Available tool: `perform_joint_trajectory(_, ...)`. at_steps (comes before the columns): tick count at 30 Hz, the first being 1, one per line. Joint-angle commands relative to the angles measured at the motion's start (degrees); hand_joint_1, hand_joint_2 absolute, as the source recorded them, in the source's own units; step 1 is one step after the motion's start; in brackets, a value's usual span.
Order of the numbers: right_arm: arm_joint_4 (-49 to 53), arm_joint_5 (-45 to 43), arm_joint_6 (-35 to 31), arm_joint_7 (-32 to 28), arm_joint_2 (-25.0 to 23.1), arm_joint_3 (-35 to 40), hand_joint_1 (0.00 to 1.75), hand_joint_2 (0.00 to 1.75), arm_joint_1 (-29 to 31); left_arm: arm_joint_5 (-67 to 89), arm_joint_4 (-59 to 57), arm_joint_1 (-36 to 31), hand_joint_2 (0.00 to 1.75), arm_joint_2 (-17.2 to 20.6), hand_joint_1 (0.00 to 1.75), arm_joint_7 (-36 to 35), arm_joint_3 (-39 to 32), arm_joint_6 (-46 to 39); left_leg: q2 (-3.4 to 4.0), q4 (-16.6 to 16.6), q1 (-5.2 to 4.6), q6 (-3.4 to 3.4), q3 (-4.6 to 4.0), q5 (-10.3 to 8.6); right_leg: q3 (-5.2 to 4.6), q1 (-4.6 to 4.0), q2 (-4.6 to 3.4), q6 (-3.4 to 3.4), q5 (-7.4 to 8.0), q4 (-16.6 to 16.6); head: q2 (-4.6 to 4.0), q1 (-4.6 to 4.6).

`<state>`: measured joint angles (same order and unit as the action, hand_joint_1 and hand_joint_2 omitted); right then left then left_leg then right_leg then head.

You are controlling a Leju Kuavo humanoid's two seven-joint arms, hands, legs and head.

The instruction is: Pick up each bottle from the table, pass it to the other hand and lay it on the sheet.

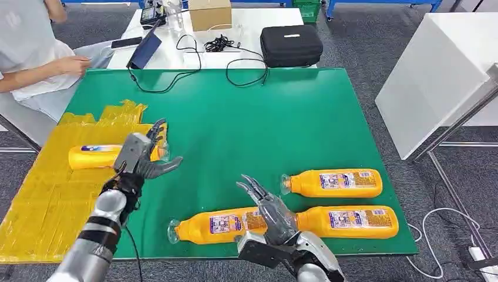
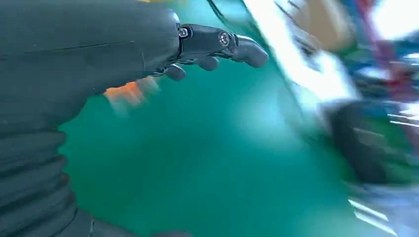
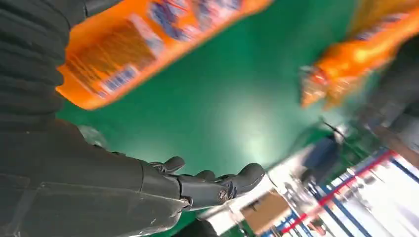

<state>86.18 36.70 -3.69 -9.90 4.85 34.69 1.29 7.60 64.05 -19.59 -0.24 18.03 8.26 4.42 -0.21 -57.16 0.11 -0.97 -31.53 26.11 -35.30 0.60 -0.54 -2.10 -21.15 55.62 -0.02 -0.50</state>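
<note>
While the head view is showing one orange bottle (image 1: 97, 157) lying on the crinkled yellow sheet (image 1: 53, 194), both wrist views are blurring. The left hand (image 1: 144, 155) and right hand (image 1: 271, 214) are hovering with fingers spread, holding nothing.

Glossy plastic bottles (image 1: 340, 183), crinkled yellow sheet (image 1: 41, 200), matt green table (image 1: 246, 117)

One bottle (image 1: 100, 156) on the sheet (image 1: 53, 200) (left) — three bottles (image 1: 337, 202) right, on the table (image 1: 246, 117).

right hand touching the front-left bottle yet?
Not yet. In the head view the right hand overlaps the front-left bottle from above; the blurred right wrist view shows open fingers, no contact.
</note>
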Motion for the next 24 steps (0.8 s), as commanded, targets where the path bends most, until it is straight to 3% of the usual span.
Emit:
perform_joint_trajectory(1, -5.4, 2.8, 0.0, 3.4, 3.6, 3.2, 0.0, 1.75, 0.7, -3.8, 19.5, 11.7, 1.75, 2.5, 0.0, 0.8, -0.7, 1.3, 0.14, 0.0, 0.03, 0.04, 0.11, 0.09, 0.05, -0.03, -0.1, 0.05, -0.03, 0.0, 0.0, -0.04)
perform_joint_trajectory(7, -10.8, 8.1, 0.6, 11.0, 3.7, 2.3, 0.0, 1.75, 1.8, -4.2, 27.4, 16.4, 1.75, 1.4, 0.0, 2.6, 2.6, 2.8, 0.04, 0.0, 0.04, 0.02, 0.09, 0.09, 0.08, -0.05, -0.05, 0.03, -0.05, -0.1, 0.0, -0.04)
perform_joint_trajectory(12, -21.1, 13.7, 0.1, 16.8, 0.4, 1.4, 0.0, 1.75, 7.8, -4.1, 29.9, 16.3, 1.75, 0.4, 0.0, 3.3, 5.5, 3.3, 0.05, 0.0, 0.07, 0.01, 0.08, 0.07, 0.1, -0.09, -0.04, 0.04, -0.02, -0.1, 0.0, -0.04)
perform_joint_trajectory(15, -26.0, 15.6, 0.5, 17.8, -1.5, 1.1, 0.0, 1.75, 11.2, -4.3, 28.9, 15.3, 1.75, -0.1, 0.0, 3.3, 6.0, 3.3, 0.1, 0.0, 0.05, 0.0, 0.08, 0.03, 0.08, -0.07, -0.09, 0.04, 0.03, -0.1, 0.0, 0.0)
perform_joint_trajectory(24, -27.7, 17.0, 0.6, 18.6, -2.1, 1.4, 0.0, 1.75, 12.4, -4.8, 28.6, 15.1, 1.75, -0.4, 0.0, 3.5, 5.9, 3.6, 0.0, 0.0, 0.02, 0.0, 0.17, -0.03, 0.13, -0.04, 0.03, 0.02, 0.02, -0.1, 0.0, -0.04)
